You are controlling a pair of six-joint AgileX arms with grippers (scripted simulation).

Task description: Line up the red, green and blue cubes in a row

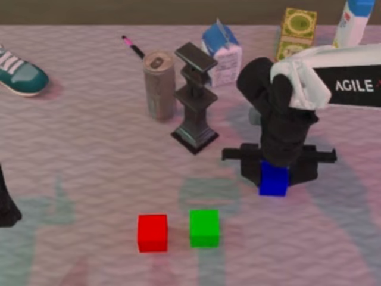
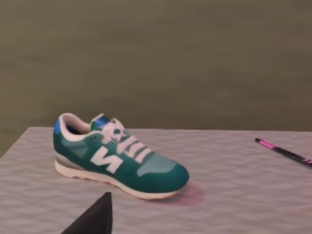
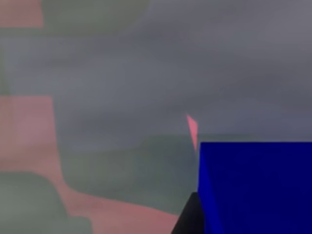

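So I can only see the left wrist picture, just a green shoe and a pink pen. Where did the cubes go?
Observer: They're nearer the front of the table. The red cube and green cube sit side by side with a small gap.
Operator: And the blue one?
Observer: The blue cube is off to the right and farther back, with the right gripper directly over it.
Operator: Is my left arm helping?
Observer: No, the left arm is parked at the table's left edge, away from the cubes.
Operator: What else is there?
Observer: A drink can and a dark stand are behind the cubes.
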